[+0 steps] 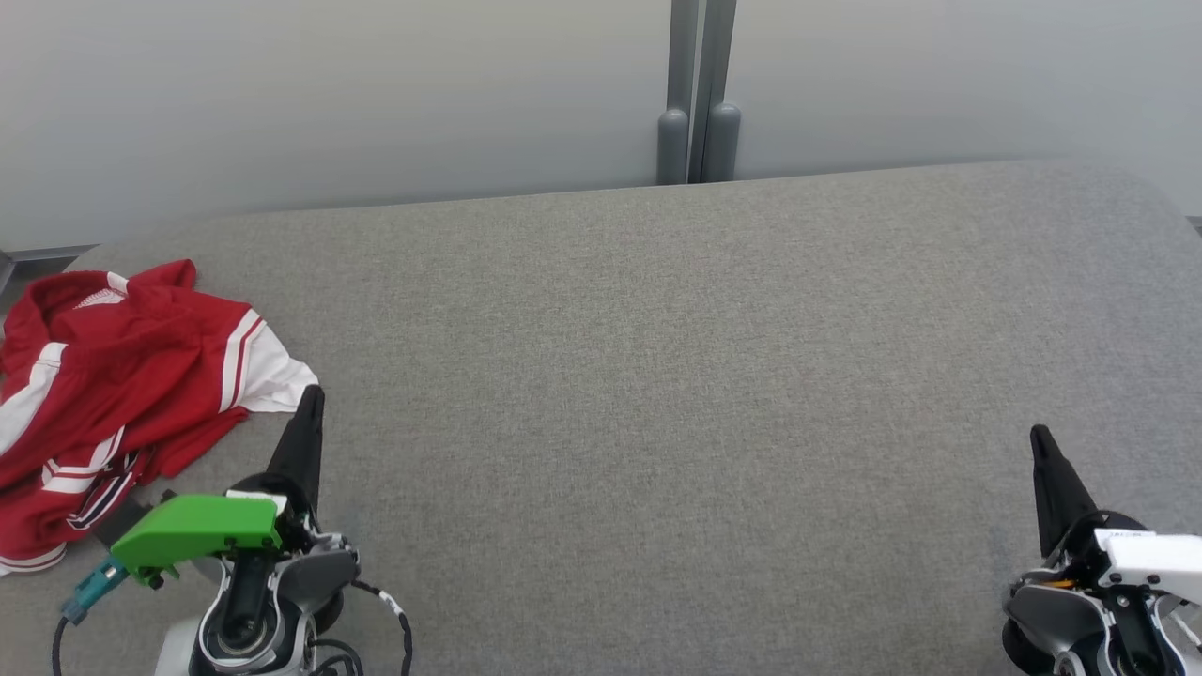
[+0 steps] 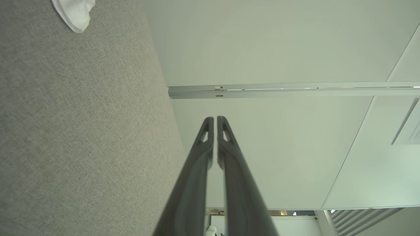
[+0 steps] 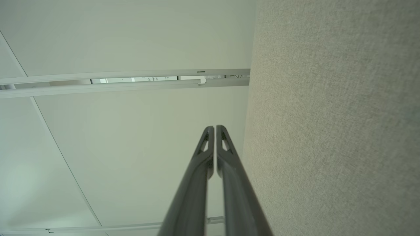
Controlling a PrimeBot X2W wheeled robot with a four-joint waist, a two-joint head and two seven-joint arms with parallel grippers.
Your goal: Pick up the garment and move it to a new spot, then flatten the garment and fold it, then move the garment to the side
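Far left on the counter (image 1: 657,376) sits the crumpled red-and-white garment (image 1: 122,376) — left jaws just beside it, right jaws well apart, both clenched, empty.

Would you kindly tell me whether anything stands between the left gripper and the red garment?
Nothing visible does. The shut left gripper is right beside the garment, and the grey table next to them is bare.

Edges and blind spots.
I see the garment (image 1: 122,376) run off the head view's left edge, its near hem behind the green mount (image 1: 197,530); the left wrist view clips it to a white corner; wall notice (image 2: 410,129) too small to read.
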